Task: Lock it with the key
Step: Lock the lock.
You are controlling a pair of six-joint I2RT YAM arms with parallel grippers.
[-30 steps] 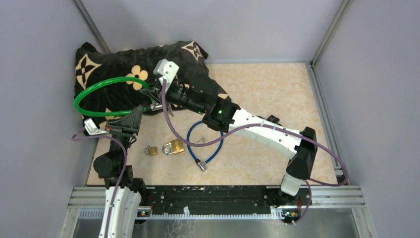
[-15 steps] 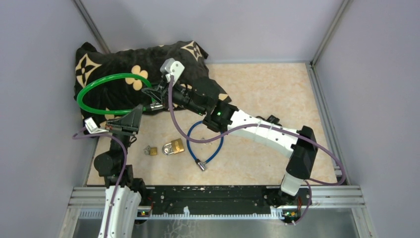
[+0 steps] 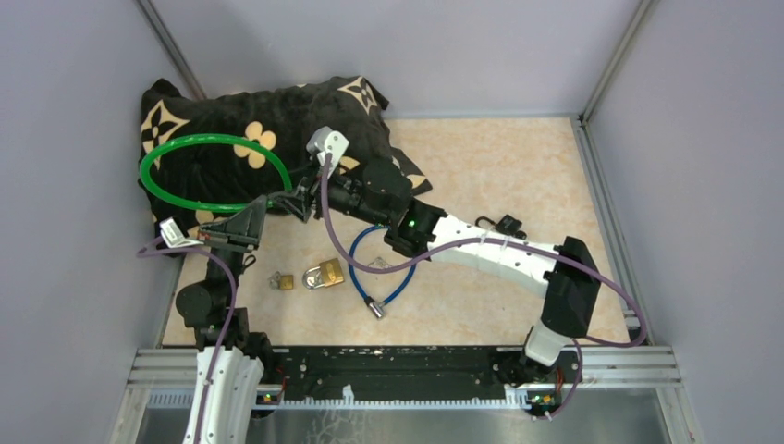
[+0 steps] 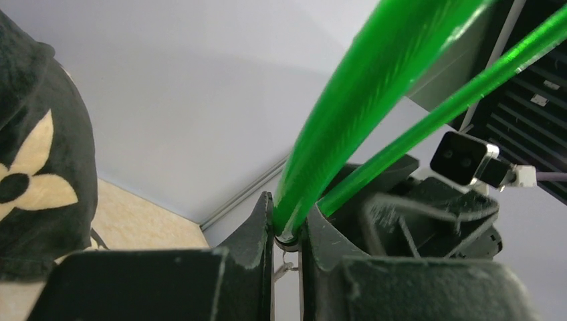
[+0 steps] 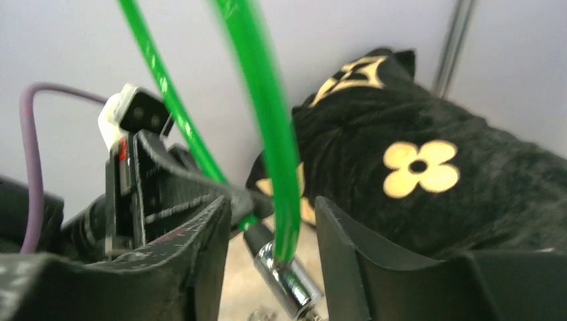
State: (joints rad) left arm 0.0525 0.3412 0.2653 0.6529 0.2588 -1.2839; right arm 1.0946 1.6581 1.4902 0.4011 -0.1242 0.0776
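A green cable lock [image 3: 205, 172] stands as a loop over the black cushion. My left gripper [image 4: 289, 207] is shut on its end, the green cable [image 4: 348, 100] rising out of the jaws. A thin metal ring [image 4: 285, 267] hangs below that end; I cannot make out a key. My right gripper [image 5: 273, 204] is open, its jaws apart either side of the cable [image 5: 264, 120] and the chrome lock barrel [image 5: 289, 284], with gaps on both sides. In the top view the two grippers meet at the loop's lower right: left [image 3: 268, 202], right [image 3: 298, 192].
A brass padlock [image 3: 325, 274] and a smaller padlock [image 3: 283, 280] lie on the beige floor in front of the left arm. A blue cable lock [image 3: 385, 270] curls under the right forearm. The black flowered cushion [image 3: 231, 111] fills the back left corner. Grey walls close three sides.
The right gripper's jaws have parted from the green cable lock's end and its wrist has shifted a little right. The green loop has swung slightly up and back. The left gripper holds still.
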